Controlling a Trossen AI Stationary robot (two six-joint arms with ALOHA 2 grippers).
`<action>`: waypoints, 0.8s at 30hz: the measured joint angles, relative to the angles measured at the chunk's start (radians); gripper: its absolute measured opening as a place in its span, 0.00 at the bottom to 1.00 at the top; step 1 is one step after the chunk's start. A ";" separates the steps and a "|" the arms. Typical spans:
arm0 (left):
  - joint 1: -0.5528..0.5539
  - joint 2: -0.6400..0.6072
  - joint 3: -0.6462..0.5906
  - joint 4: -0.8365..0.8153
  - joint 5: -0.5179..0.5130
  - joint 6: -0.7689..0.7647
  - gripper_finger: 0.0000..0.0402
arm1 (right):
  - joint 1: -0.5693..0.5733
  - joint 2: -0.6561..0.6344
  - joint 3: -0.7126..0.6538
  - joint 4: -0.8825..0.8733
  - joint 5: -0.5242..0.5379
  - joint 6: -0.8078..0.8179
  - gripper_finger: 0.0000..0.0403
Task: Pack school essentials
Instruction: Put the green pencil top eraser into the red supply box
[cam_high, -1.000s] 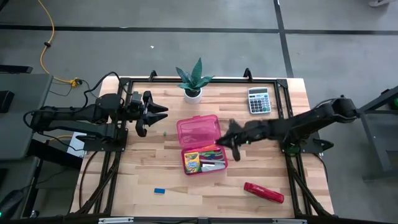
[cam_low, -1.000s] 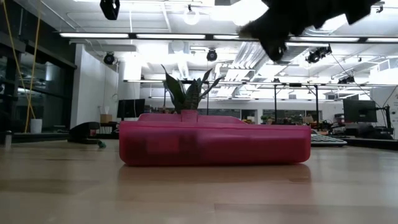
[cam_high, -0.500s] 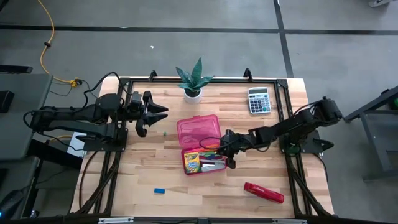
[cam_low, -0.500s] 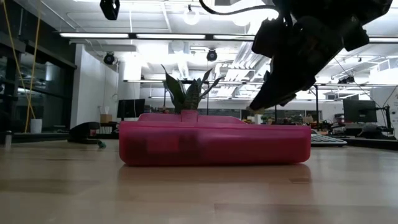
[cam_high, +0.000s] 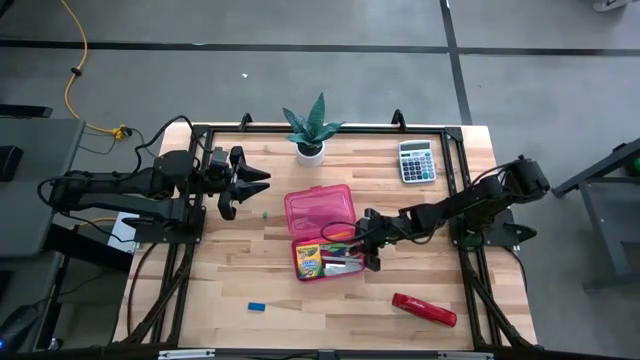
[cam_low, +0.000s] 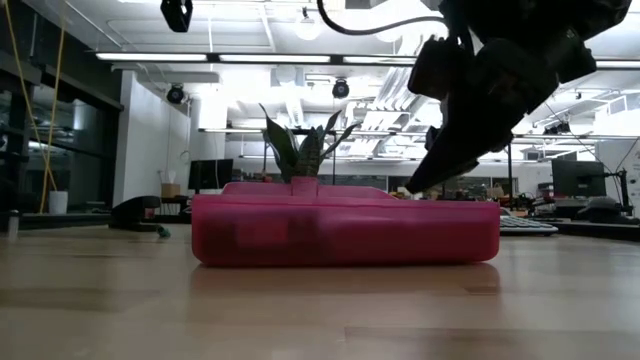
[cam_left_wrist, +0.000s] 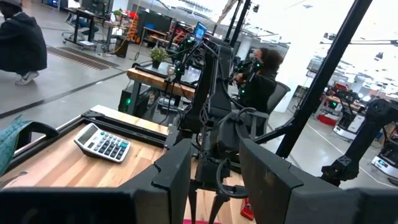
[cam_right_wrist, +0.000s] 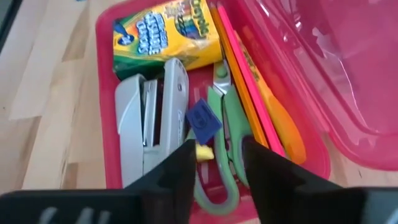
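The pink pencil case lies open mid-table, its lid folded back toward the far edge. Its tray holds a yellow-green crayon box, green-handled scissors, an orange pencil, a pink marker, a grey-white stapler-like piece, a small yellow piece and a tiny blue eraser. My right gripper hangs open just above the tray's right end, slanting down, fingers on either side of the eraser and clear of it. My left gripper waits open at the table's left.
A second blue eraser lies near the front edge, left of centre. A red stapler sits at the front right, a grey calculator at the far right, a potted plant at the far edge behind the case.
My right gripper has come down and tipped further downward, moving from above the case's right side toward the tray's right end. It has kept moving slightly there over the last half second. The case has stayed where it was.
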 joint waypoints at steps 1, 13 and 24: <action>0.000 0.000 0.000 0.000 0.000 0.000 0.31 | -0.002 0.000 0.000 0.007 0.000 0.000 0.35; 0.000 0.000 0.000 0.000 0.000 0.000 0.31 | -0.067 -0.234 0.130 -0.023 0.036 -0.079 0.45; 0.000 0.000 0.000 -0.001 -0.089 0.042 0.31 | -0.103 -0.348 0.286 0.026 0.119 -0.259 0.45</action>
